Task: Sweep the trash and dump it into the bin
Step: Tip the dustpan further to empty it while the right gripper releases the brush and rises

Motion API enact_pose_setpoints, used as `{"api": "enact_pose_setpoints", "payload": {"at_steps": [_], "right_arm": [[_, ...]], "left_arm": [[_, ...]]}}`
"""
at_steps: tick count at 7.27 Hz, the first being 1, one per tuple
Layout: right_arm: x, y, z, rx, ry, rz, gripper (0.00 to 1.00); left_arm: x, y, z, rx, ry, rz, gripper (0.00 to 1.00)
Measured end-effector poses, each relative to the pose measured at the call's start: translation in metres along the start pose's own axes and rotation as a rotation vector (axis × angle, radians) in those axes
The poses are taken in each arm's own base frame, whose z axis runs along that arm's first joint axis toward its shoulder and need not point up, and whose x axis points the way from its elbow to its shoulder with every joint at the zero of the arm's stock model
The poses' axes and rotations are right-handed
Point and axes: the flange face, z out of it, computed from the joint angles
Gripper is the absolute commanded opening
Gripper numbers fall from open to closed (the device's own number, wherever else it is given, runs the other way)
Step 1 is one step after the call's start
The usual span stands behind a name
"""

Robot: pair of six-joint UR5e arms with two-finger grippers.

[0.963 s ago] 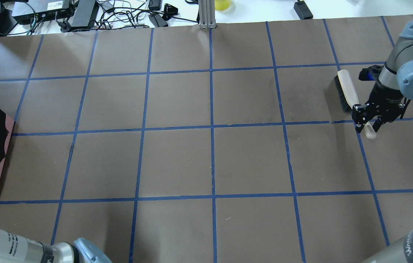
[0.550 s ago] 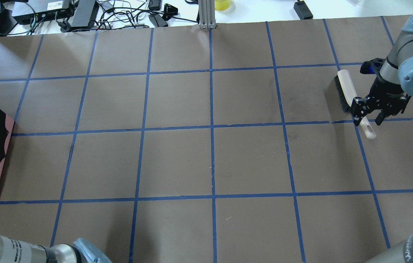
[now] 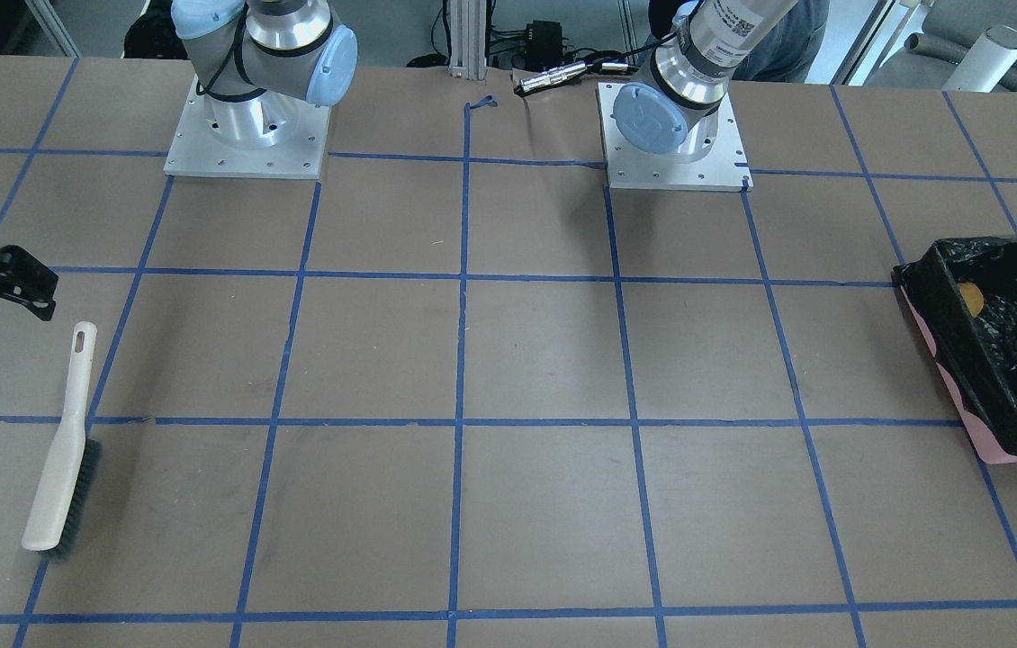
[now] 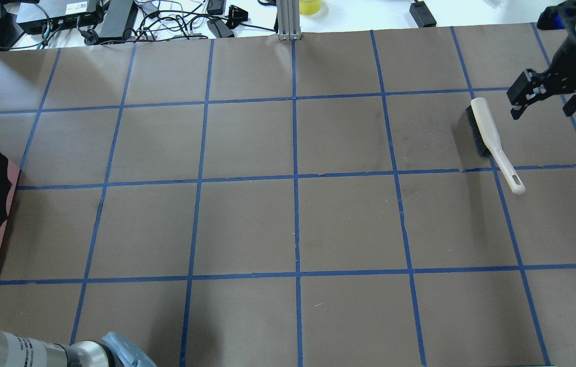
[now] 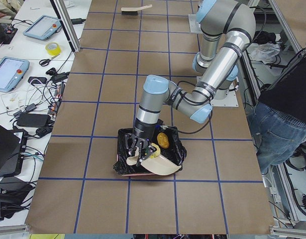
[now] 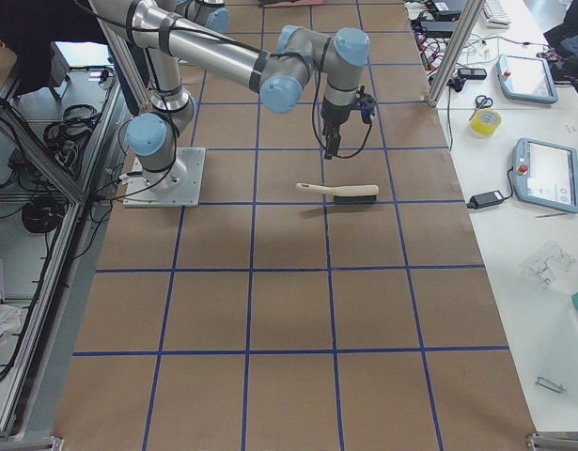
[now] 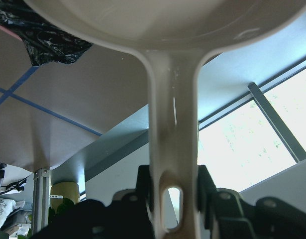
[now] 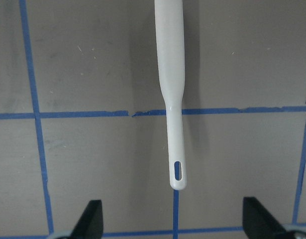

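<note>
Looked like a robotics lab: brown paper-covered table (image 4: 247, 224) taped into a blue grid, aluminium base plates (image 3: 189, 162) bolted behind the right gripper (image 4: 542, 109), grey screen-fronted teach pendants (image 6: 549, 174) and tangled black cables (image 4: 176, 23) on the white bench (image 6: 552, 310) beyond it.

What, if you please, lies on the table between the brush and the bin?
Nothing does: in the overhead view only bare brown table, crossed by blue tape lines, separates the brush from the bin.
</note>
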Motion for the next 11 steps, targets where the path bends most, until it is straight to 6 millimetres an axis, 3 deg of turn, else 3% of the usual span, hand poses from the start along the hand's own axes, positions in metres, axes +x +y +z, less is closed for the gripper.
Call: {"api": "enact_pose_setpoints", "payload": {"at_steps": [1, 2, 3, 4, 6, 7, 9, 11], "right_arm": [[-0.003, 0.011, -0.043, 0.022, 0.004, 0.000, 1.00], [-0.007, 0.020, -0.073, 0.043, 0.005, -0.002, 1.00], [-0.021, 0.023, -0.088, 0.060, -0.002, -0.008, 1.00], [-0.051, 0.023, -0.096, 0.074, -0.010, -0.008, 1.00], [-0.144, 0.030, -0.105, 0.092, -0.019, 0.024, 1.00], [-0.180, 0.037, -0.107, 0.101, -0.025, 0.018, 1.00], [-0.204, 0.043, -0.103, 0.106, -0.032, 0.000, 1.00], [-0.207, 0.045, -0.099, 0.114, -0.031, -0.015, 0.99]], "left_arm": [[-0.002, -0.019, -0.004, -0.043, 0.005, -0.002, 0.00], [-0.003, -0.036, -0.012, -0.086, 0.010, -0.005, 0.00], [-0.004, -0.045, -0.022, -0.113, 0.014, -0.007, 0.00], [-0.003, -0.049, -0.032, -0.132, 0.016, -0.009, 0.00], [-0.001, -0.048, -0.051, -0.169, 0.017, -0.013, 0.00], [0.000, -0.045, -0.058, -0.173, 0.015, -0.013, 0.00], [-0.005, -0.030, -0.064, -0.082, -0.012, -0.005, 0.00], [-0.042, -0.006, -0.102, 0.073, -0.086, -0.021, 0.00]]}}
